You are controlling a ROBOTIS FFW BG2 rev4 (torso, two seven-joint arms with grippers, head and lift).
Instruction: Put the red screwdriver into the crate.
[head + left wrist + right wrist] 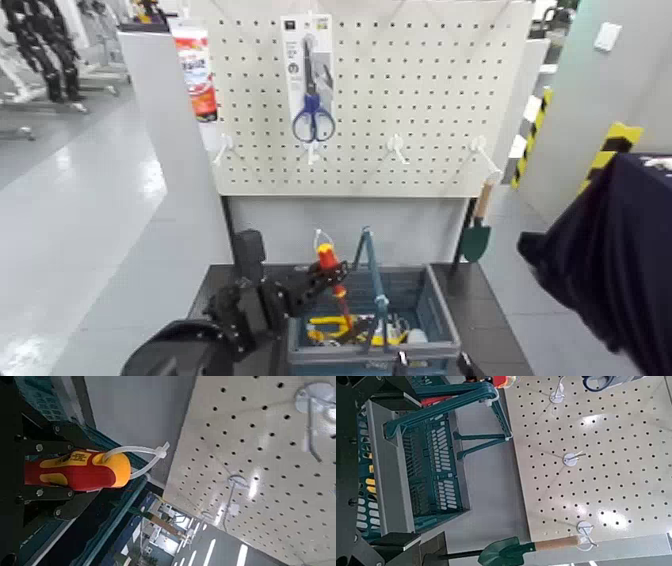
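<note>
1 screwdriver (328, 258) in left gripper (340, 273) | above crate (445, 318) | hoop beside

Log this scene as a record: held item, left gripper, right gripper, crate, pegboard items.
held item: red screwdriver, handle up, shaft pointing down into the crate
left gripper: shut on the screwdriver handle, above the crate
right gripper: front edge of the crate, right side
crate: on the dark platform, hoop handle raised, yellow-handled tool inside
pegboard: blue-handled scissors, green trowel on hooks
</note>
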